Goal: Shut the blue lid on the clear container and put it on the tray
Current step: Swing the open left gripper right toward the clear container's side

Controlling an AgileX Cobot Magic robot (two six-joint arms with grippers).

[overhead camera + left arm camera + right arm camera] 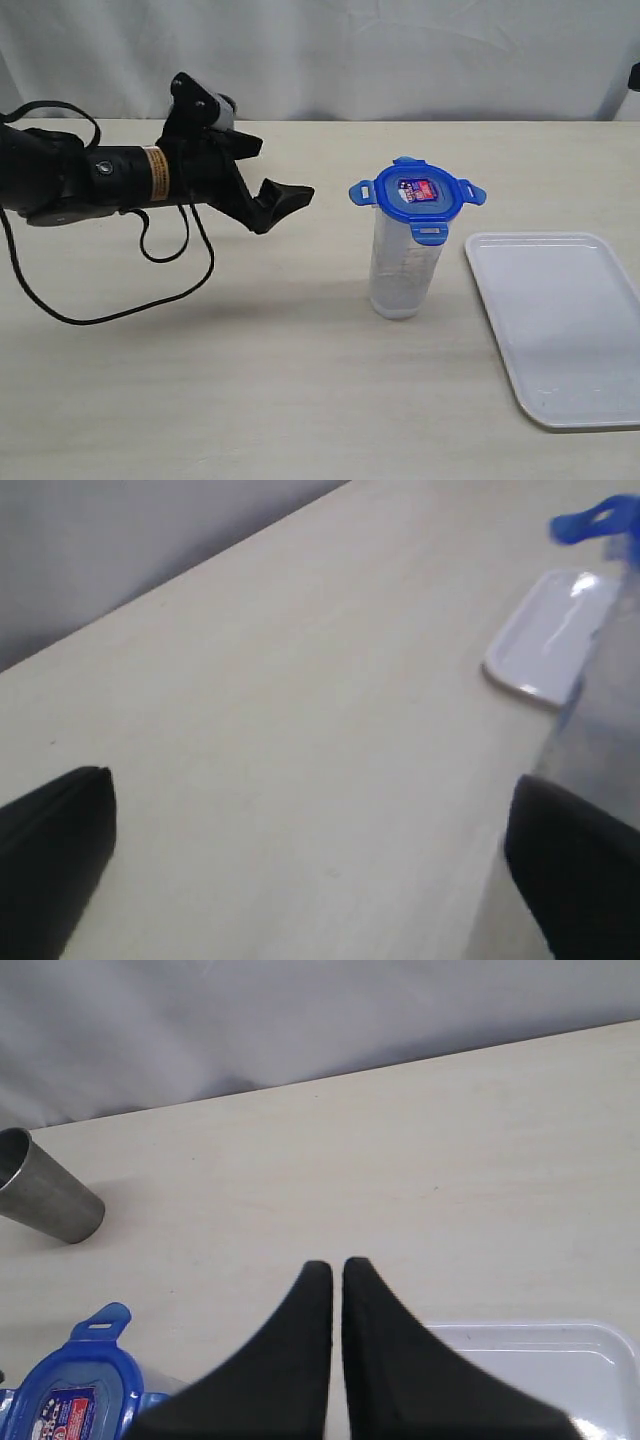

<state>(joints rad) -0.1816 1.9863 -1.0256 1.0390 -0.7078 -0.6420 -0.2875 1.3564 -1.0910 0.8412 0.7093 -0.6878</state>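
Observation:
The clear container (403, 270) stands upright at mid-table, with the blue lid (417, 194) resting on its rim and the tabs sticking outward. Just to its right lies the white tray (565, 320), with nothing on it. My left gripper (275, 205) hovers above the table left of the container, apart from it and wide open with nothing between its fingers (55, 860). The left wrist view shows the container (600, 730) blurred beside one finger, a lid tab (590, 522) and the tray (545, 640). My right gripper (335, 1270) is shut and holds nothing, off to the right of the container.
A grey steel cup (45, 1195) stands on the table near the back curtain, seen only in the right wrist view. The left arm's black cable (150, 290) loops down onto the table at the left.

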